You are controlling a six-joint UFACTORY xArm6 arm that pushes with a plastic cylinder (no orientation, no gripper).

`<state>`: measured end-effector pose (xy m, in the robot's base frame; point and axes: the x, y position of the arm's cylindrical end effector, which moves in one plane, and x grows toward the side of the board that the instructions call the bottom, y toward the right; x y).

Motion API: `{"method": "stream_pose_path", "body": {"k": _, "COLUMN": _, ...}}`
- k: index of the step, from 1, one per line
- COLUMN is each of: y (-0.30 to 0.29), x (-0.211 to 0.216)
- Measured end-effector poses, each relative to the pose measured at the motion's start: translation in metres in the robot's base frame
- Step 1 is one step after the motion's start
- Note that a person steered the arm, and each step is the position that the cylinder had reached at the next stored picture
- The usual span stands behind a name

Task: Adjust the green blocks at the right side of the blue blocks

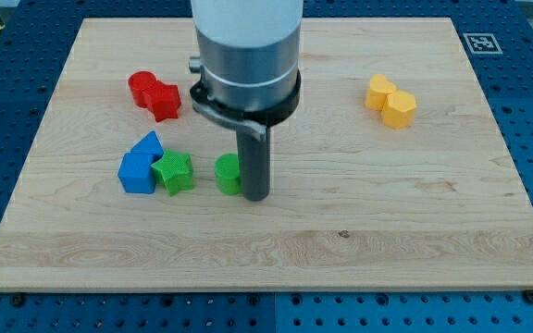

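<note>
We see our tip (256, 197) resting on the wooden worktop (387, 231), pressed against the right side of a round green block (227, 174). To its left a green star block (173, 172) touches two blue blocks, a cube (137, 173) and a triangular one (149, 145) just above it. Two touching red blocks (154, 94) sit toward the view's top left, and two touching yellow blocks (390, 101) toward the top right.
</note>
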<state>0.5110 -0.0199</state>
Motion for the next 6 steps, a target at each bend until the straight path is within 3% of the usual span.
{"method": "stream_pose_path", "body": {"k": 1, "y": -0.023, "x": -0.021}}
{"method": "stream_pose_path", "body": {"k": 3, "y": -0.016, "x": -0.056}}
{"method": "stream_pose_path", "body": {"k": 6, "y": -0.034, "x": -0.038}}
